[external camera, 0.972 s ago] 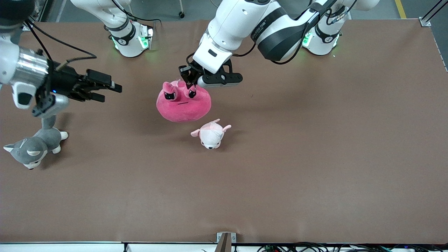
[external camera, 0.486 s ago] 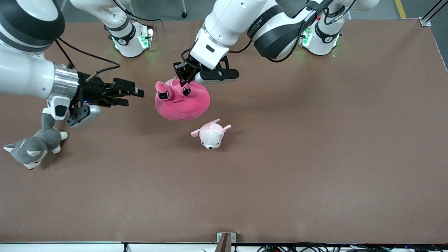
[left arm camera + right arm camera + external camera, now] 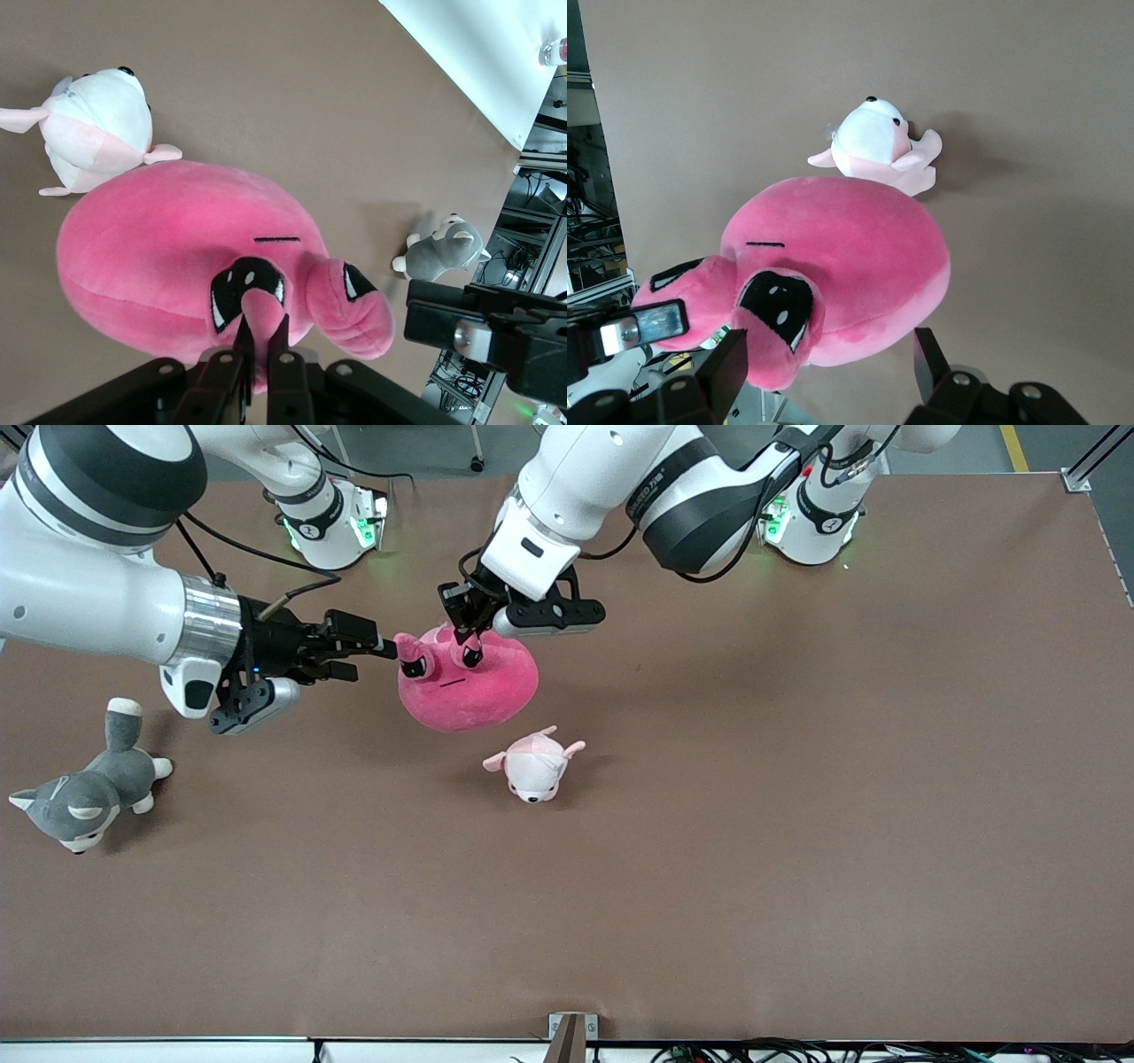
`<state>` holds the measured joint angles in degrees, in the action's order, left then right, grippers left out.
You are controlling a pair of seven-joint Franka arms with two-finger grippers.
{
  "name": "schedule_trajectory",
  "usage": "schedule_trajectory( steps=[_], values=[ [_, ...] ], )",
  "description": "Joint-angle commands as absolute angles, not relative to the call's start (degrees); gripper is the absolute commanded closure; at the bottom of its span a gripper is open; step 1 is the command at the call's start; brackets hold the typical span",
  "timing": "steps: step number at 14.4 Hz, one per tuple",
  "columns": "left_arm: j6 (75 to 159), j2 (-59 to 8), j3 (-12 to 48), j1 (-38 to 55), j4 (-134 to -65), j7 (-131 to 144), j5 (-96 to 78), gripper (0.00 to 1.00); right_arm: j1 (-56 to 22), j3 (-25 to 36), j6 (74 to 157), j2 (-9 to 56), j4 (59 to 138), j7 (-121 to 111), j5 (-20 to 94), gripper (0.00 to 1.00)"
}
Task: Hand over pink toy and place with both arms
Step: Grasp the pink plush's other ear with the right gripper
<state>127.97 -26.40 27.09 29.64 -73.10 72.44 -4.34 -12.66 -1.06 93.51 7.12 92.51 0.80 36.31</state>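
The hot-pink toy (image 3: 469, 686) hangs high above the table, held by one ear flap. My left gripper (image 3: 462, 634) is shut on that flap from above; the left wrist view shows the fingers (image 3: 244, 340) pinching it on the pink toy (image 3: 168, 248). My right gripper (image 3: 374, 662) is open and level with the toy, at its side toward the right arm's end, its upper finger close to the other ear. In the right wrist view the pink toy (image 3: 850, 257) lies just ahead of the spread gripper (image 3: 830, 363). The right gripper (image 3: 483, 323) also shows in the left wrist view.
A small pale pink-and-white plush (image 3: 534, 764) lies on the table just nearer the front camera than the pink toy, also seen in both wrist views (image 3: 93, 128) (image 3: 877, 146). A grey-and-white plush dog (image 3: 75, 802) lies at the right arm's end.
My right gripper has swept in from the right arm's end of the table to the pink toy's side. My left gripper has lifted the toy slightly, then held still.
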Motion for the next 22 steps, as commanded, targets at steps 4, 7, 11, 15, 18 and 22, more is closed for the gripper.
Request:
schedule_trajectory(
  steps=[4,7,11,15,18,22],
  values=[
    [128.1,-27.0,27.2,29.9,-71.4,73.9,-4.8,1.0,-14.6,-0.6,93.5,7.1,92.2,2.0,37.6,0.16],
    [128.1,-27.0,27.2,30.0,-71.4,73.9,-4.8,1.0,-14.7,-0.6,93.5,7.1,91.7,3.3,37.7,0.16],
    [128.1,-27.0,27.2,30.0,-71.5,73.8,-4.8,1.0,-16.3,-0.6,94.0,7.9,91.7,3.3,37.6,0.16],
    [128.1,-26.9,27.2,29.9,-71.4,73.7,-4.8,1.0,-16.9,-0.6,94.1,8.8,91.7,3.3,37.6,0.19],
    [128.2,-27.0,27.2,29.9,-71.4,73.5,-4.8,1.0,-16.9,-0.6,94.5,9.2,91.7,3.2,37.5,0.27],
    [128.2,-27.0,27.2,29.9,-71.4,73.6,-4.8,1.0,-16.7,-0.6,94.3,9.1,91.2,2.9,37.5,0.66]
  ],
)
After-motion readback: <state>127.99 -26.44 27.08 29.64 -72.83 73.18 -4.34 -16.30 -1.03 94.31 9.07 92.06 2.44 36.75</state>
